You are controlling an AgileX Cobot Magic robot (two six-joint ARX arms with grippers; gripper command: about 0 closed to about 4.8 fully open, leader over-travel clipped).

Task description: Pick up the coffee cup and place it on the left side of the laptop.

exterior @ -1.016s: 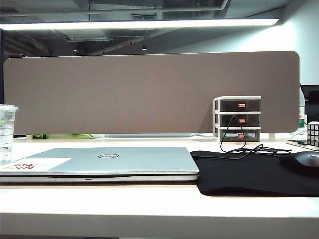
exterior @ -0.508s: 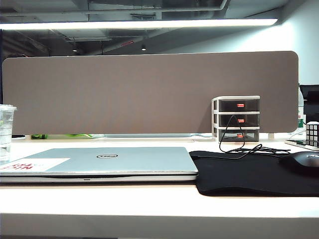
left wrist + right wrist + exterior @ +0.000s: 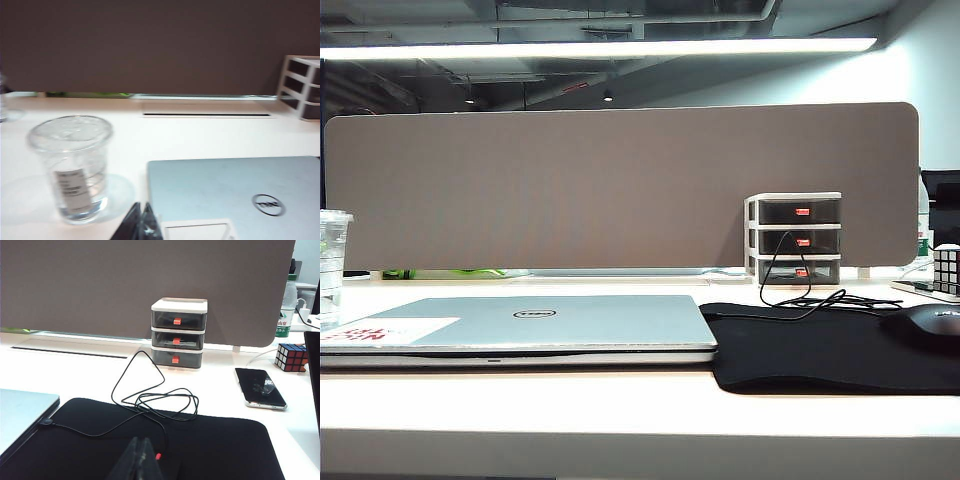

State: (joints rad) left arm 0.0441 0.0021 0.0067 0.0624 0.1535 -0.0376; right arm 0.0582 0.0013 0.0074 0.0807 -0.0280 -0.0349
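Observation:
The coffee cup [image 3: 72,165], clear plastic with a lid and a small white label, stands upright on the white desk just left of the laptop [image 3: 235,195]. In the exterior view the coffee cup [image 3: 332,262] shows at the far left edge, beside the closed silver Dell laptop [image 3: 535,325]. My left gripper [image 3: 142,206] is shut and empty, its tips close in front of the cup and the laptop's corner, touching neither. My right gripper [image 3: 141,441] is shut and empty over the black mouse pad [image 3: 200,445]. Neither gripper shows in the exterior view.
A stacked mini drawer unit [image 3: 178,333] stands at the brown partition [image 3: 620,185]. A black cable [image 3: 150,402] loops across the mouse pad. A phone [image 3: 260,387], a Rubik's cube [image 3: 291,356], a bottle [image 3: 285,307] and a black mouse [image 3: 928,322] lie to the right.
The exterior view has shifted slightly, so the cup sits a little further toward the left edge. Nothing on the desk has moved.

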